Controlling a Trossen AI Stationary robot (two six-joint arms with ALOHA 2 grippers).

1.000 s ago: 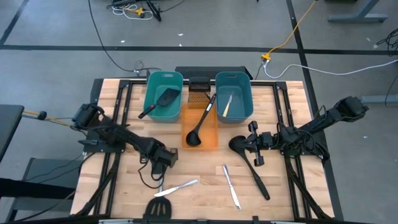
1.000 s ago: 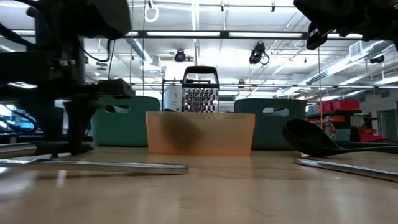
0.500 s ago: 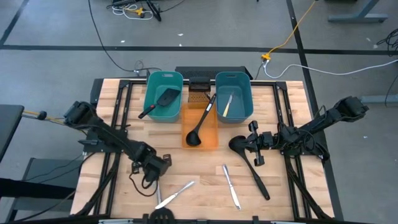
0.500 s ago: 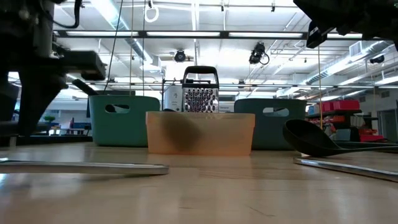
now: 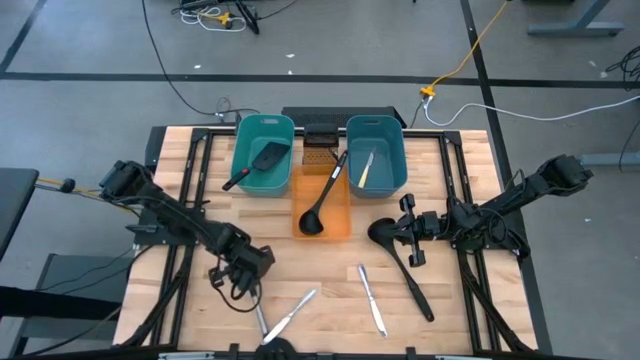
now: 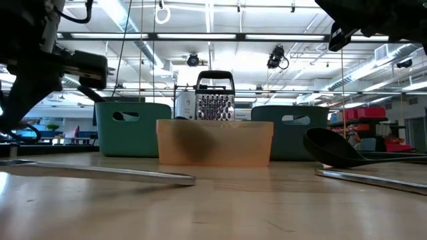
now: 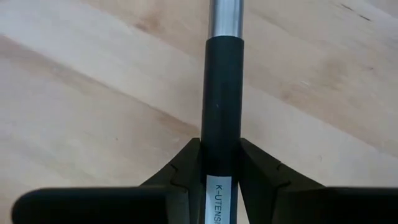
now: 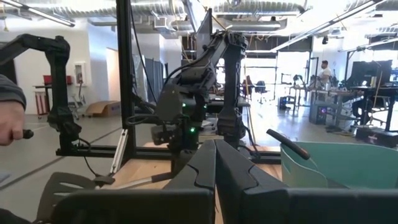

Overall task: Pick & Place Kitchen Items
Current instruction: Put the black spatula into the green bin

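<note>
My left gripper [image 5: 245, 274] is at the table's near left, pointing steeply down, shut on a spatula [image 5: 259, 318] with a black handle and a silver shaft. The spatula's black head [image 5: 275, 350] is at the near edge. A silver knife [image 5: 292, 311] lies slanted beside the shaft. Another knife [image 5: 372, 300] and a black ladle [image 5: 402, 266] lie on the near right. My right gripper [image 5: 403, 232] hovers shut and empty by the ladle's bowl. One teal tub [image 5: 262, 156] holds a black spatula, the other [image 5: 376, 153] a knife, and the orange tub [image 5: 322, 206] a ladle. My left gripper pinches the spatula's black handle [image 7: 222, 112] between its two fingers [image 7: 186, 163], which lie across it and come from above, slanting down. The handle end is raised. The shaft slopes down toward the head at the near edge; whether the head rests on the table does not show.
A metal grater [image 5: 320, 146] stands between the two teal tubs at the far edge. Bare wood lies between the orange tub and the near knives. A person's hand [image 8: 9, 121] shows in the room beyond the table's left side.
My left gripper has risen, gone toward the table's near left and rolled, keeping its hold. The spatula has swung with it, its head sliding to the near edge. The silver knife beside it has turned, its left end sliding toward the near edge.
</note>
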